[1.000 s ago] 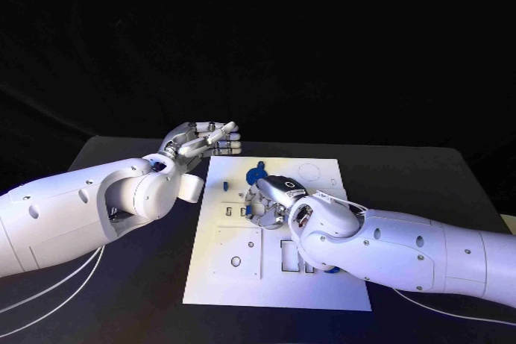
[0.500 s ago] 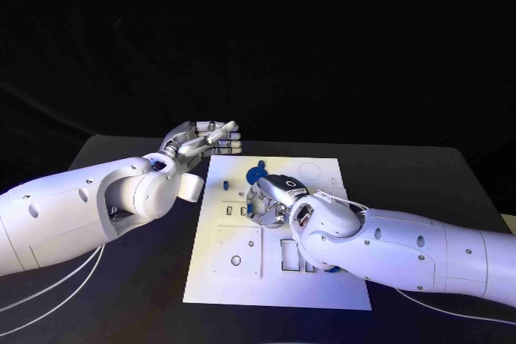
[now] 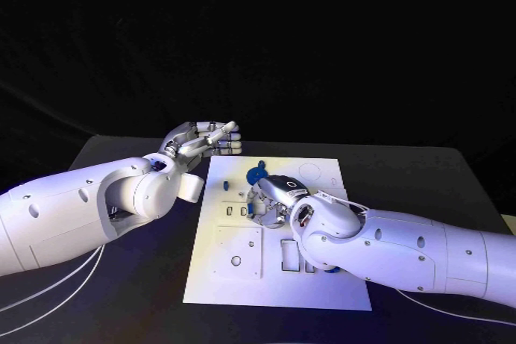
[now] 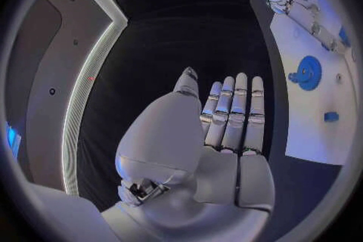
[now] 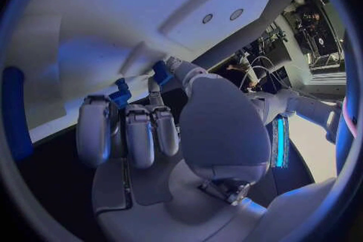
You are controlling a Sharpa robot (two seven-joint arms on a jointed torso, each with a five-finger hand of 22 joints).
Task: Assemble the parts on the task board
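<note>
The white task board [image 3: 231,273] lies flat in the middle of the black desk [image 3: 430,172], its long side running away from the robot. The right hand [image 3: 271,202] is down on the middle of the board, fingers curled toward the surface; in the right wrist view its fingertips [image 5: 160,75] pinch a small blue part [image 5: 121,95] close against the board (the head view shows this piece at the fingertips too). A round blue part [image 3: 257,173] sits on the board just beyond that hand, and a small blue piece [image 3: 225,185] lies near the board's left edge. Another blue part [image 3: 329,269] peeks out from beneath the right forearm at the board's near right. The left hand [image 3: 201,141] hovers off the board's far left corner, above the desk, released, grasping nothing; the left wrist view shows its fingers [image 4: 233,109] straight and side by side, with the round blue part [image 4: 306,72] well apart from them.
</note>
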